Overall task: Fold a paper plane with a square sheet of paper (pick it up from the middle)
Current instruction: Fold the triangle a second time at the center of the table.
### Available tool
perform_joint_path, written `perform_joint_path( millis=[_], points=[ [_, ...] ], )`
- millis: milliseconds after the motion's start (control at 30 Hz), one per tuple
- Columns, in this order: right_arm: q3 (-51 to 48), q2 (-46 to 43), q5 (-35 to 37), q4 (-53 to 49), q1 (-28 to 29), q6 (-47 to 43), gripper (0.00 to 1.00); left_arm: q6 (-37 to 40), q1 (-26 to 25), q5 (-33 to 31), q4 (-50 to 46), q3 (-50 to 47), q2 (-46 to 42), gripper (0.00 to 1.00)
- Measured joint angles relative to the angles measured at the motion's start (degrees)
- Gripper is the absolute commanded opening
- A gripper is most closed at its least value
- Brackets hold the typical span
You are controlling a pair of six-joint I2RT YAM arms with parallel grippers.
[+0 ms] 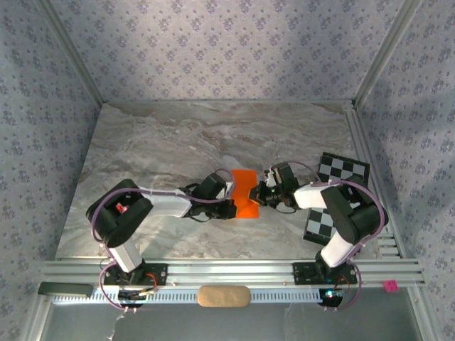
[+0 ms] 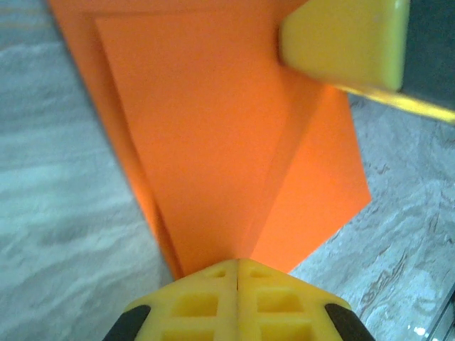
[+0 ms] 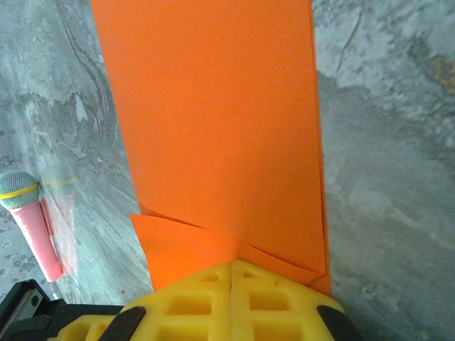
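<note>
The square sheet of paper (image 1: 245,199), bright orange and folded into overlapping layers, lies on the marble table between my two grippers. My left gripper (image 1: 230,202) meets its left side and my right gripper (image 1: 261,190) its right side. In the left wrist view the yellow jaws (image 2: 237,266) are shut, with a raised crease of the paper (image 2: 213,128) running straight into their seam. The right gripper's yellow finger (image 2: 341,39) shows at the far edge. In the right wrist view the shut jaws (image 3: 232,268) pinch a folded flap of the paper (image 3: 213,106).
A black-and-white checkerboard card (image 1: 343,169) lies at the right, partly under my right arm. A small pink stick with a grey tip (image 3: 39,234) lies on the table under my left arm. The far half of the marble table (image 1: 213,135) is bare. Patterned walls enclose the table.
</note>
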Motion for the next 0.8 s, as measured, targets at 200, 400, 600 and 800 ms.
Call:
perform_joint_path(
  millis=[200, 400, 600, 800],
  points=[
    [0.1, 0.0, 0.0, -0.2, 0.0, -0.2, 0.00, 1.3, 0.0, -0.1, -2.5, -1.4, -2.1, 0.03],
    [0.2, 0.0, 0.1, -0.4, 0.0, -0.2, 0.00, 2.1, 0.0, 0.0, -6.5, -1.7, -4.1, 0.05],
    [0.2, 0.0, 0.0, -0.4, 0.0, -0.2, 0.00, 3.8, 0.8, 0.4, -10.8, -0.8, -9.3, 0.08],
    [0.2, -0.2, 0.2, -0.5, 0.0, -0.2, 0.00, 4.7, 3.4, 2.2, -10.2, 6.1, -6.6, 0.08]
  ],
)
